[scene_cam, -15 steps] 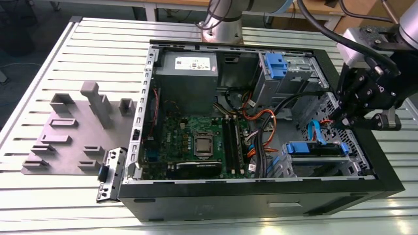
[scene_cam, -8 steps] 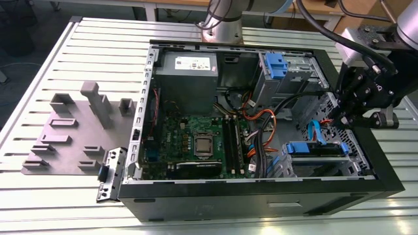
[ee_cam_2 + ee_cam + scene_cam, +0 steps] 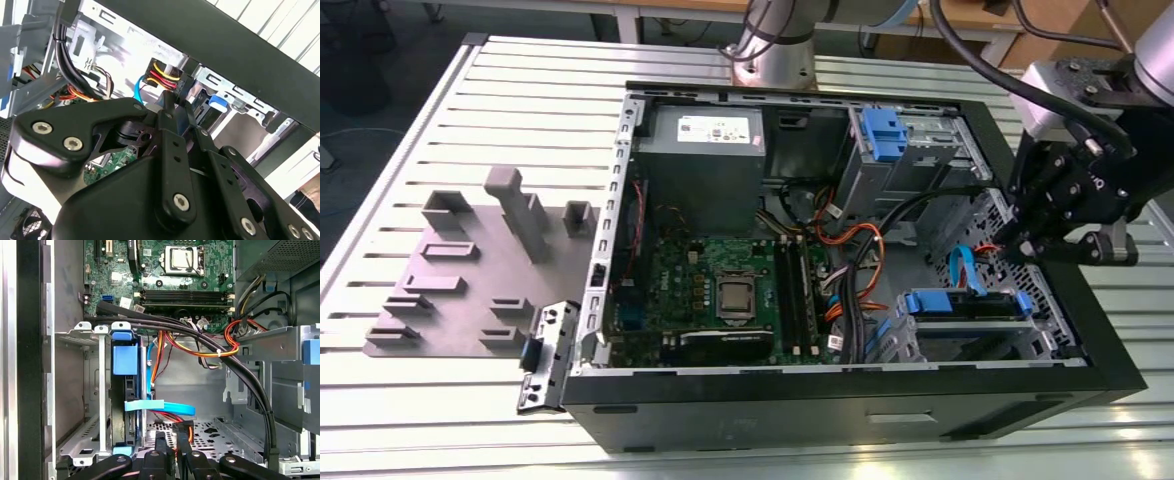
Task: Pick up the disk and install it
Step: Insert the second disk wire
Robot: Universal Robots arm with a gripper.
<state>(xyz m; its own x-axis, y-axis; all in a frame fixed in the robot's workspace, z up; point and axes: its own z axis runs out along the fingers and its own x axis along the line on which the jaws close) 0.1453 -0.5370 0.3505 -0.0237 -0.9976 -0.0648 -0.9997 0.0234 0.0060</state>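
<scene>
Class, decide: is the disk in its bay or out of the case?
In: the disk, blue carrier showing, stands inside the metal drive cage.

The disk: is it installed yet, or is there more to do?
More to do: the disk sits in the drive cage, blue carrier showing. In hand: the gripper hangs by a wired plug beside it. Left: the power plug is still to be fitted to the disk.

One open case [image 3: 854, 400] on the table [image 3: 400, 160], one motherboard [image 3: 720, 290] at its middle, one power supply [image 3: 704, 135] at 11 o'clock, one gripper [image 3: 1047, 245] at 3 o'clock, two blue carriers [image 3: 883, 135] [image 3: 961, 303] at 1 and 5 o'clock, one grey fixture plate [image 3: 467, 280] at 9 o'clock.
</scene>
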